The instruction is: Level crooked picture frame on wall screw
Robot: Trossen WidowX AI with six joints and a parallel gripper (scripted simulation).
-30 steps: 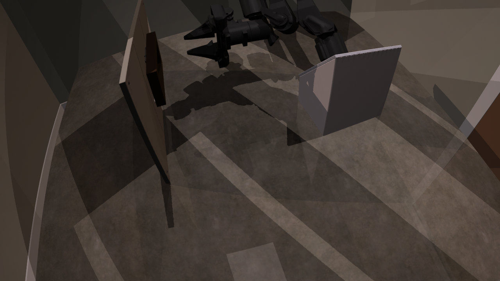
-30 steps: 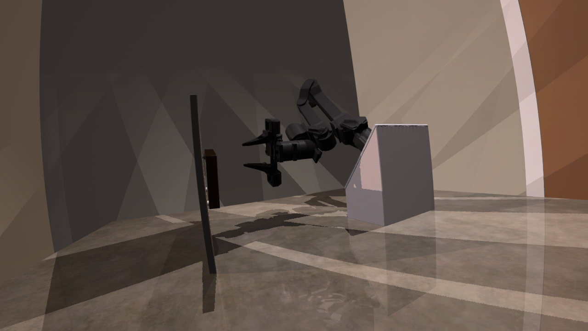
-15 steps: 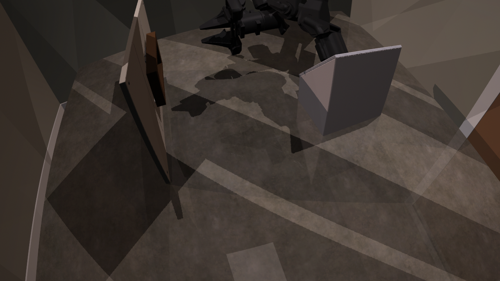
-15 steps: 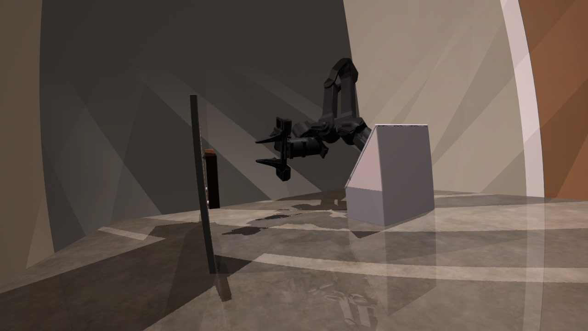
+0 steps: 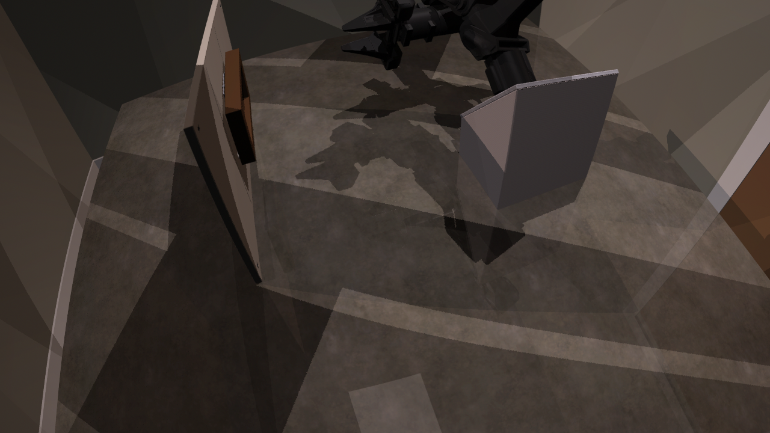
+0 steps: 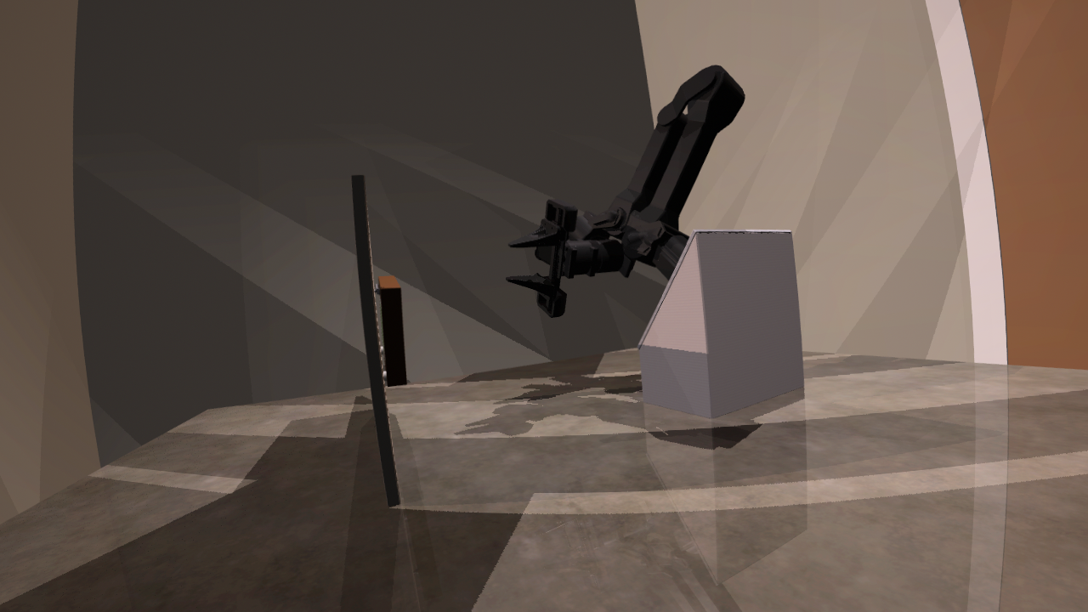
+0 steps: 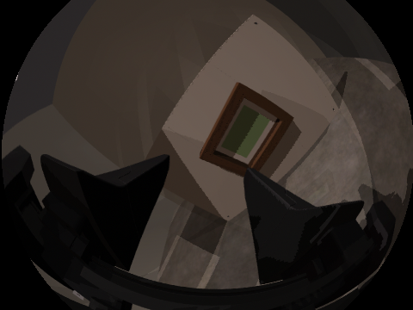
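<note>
The brown wooden picture frame (image 5: 236, 102) (image 6: 391, 327) (image 7: 222, 122) with a green picture hangs on the upright wall panel (image 5: 212, 139) (image 6: 372, 320) (image 7: 270, 52). In the wrist view its edges look slightly turned against the panel's edges. The screw and the strip behind it are hidden. My gripper (image 5: 349, 37) (image 6: 511, 263) (image 7: 207, 168) is open and empty. It hangs in the air well back from the frame, fingers pointing toward the panel, at about the height of the frame's top.
A grey wedge-shaped block (image 5: 538, 134) (image 6: 730, 320) stands on the floor in front of the arm's base, to the right of the panel. The arm reaches out from behind it. Curved walls ring the floor.
</note>
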